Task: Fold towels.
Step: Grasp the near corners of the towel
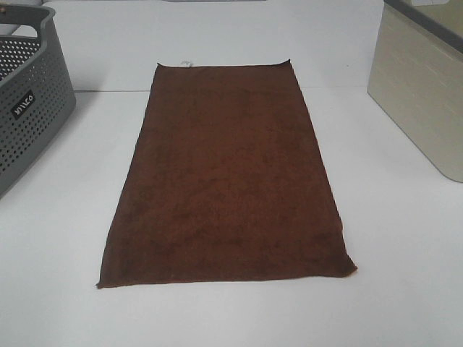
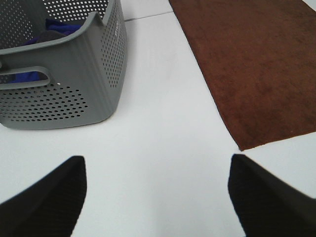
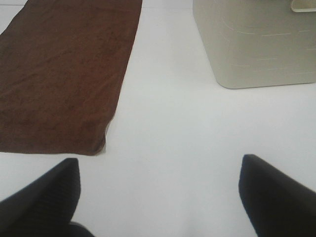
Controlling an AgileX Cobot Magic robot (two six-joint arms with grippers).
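Left hand is spread wide and holds nothing, over the desk just off a near towel corner. Right hand is likewise wide apart and empty, by the other near corner. The towel lies flat and unfolded mid-desk, tag on its far edge, between a grey basket and a beige bin

Grey basket hems left side, beige bin right; table strips beside towel passable.
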